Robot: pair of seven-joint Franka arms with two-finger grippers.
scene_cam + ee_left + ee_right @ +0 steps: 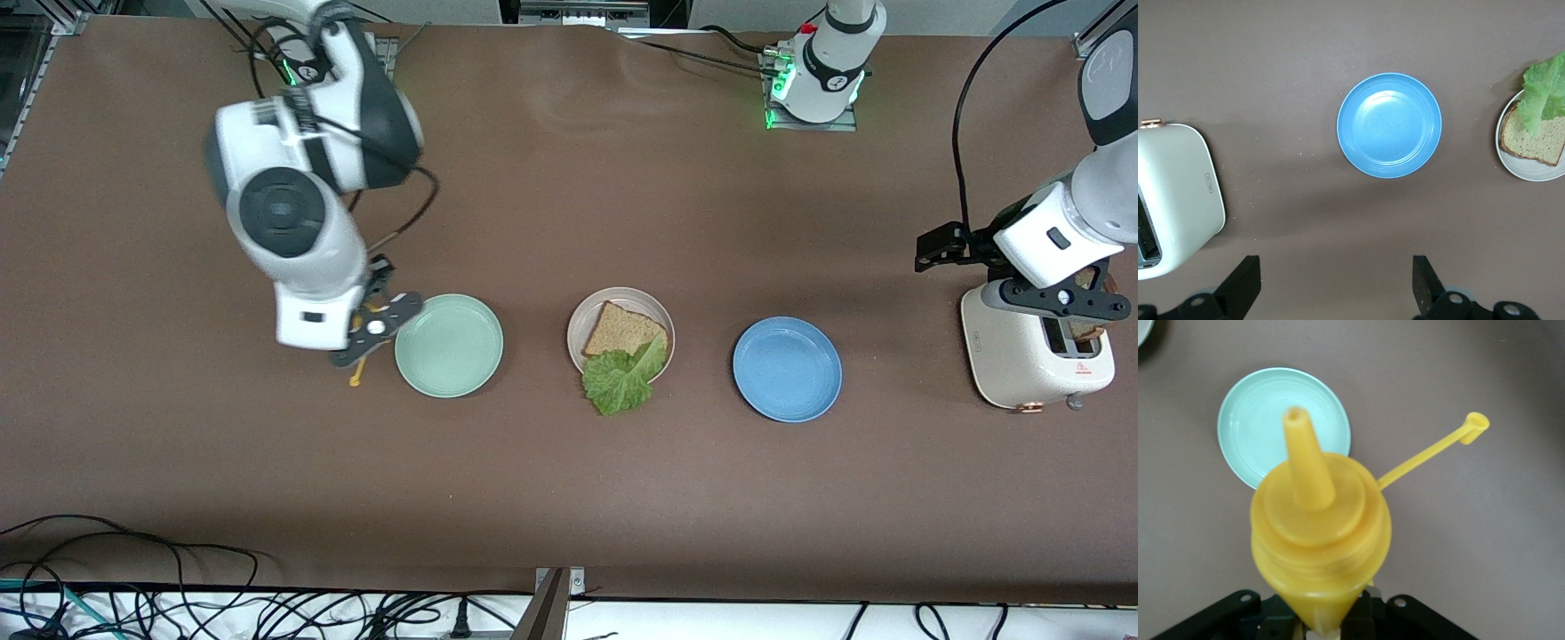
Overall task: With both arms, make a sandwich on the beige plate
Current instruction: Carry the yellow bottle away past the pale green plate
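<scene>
Brown surface (569, 498) under my two arms, the sandwich half built: the beige plate (662, 318) carries one bread slice (622, 331) with the lettuce leaf (620, 378) draped over its rim; my right end effector (372, 342) is clenched on a yellow squeeze bottle (1319, 540), cap dangling on its strap, beside the mint-green plate (449, 345), with the beige plate well apart toward the left arm's end; I judge setting the bottle down comes next; my left end effector (1335, 290), fingers spread and released, hangs over the white toaster (1022, 360), where a second slice (1085, 331) stands in the slot; the blue plate (787, 368) lies between it and the beige plate.
</scene>
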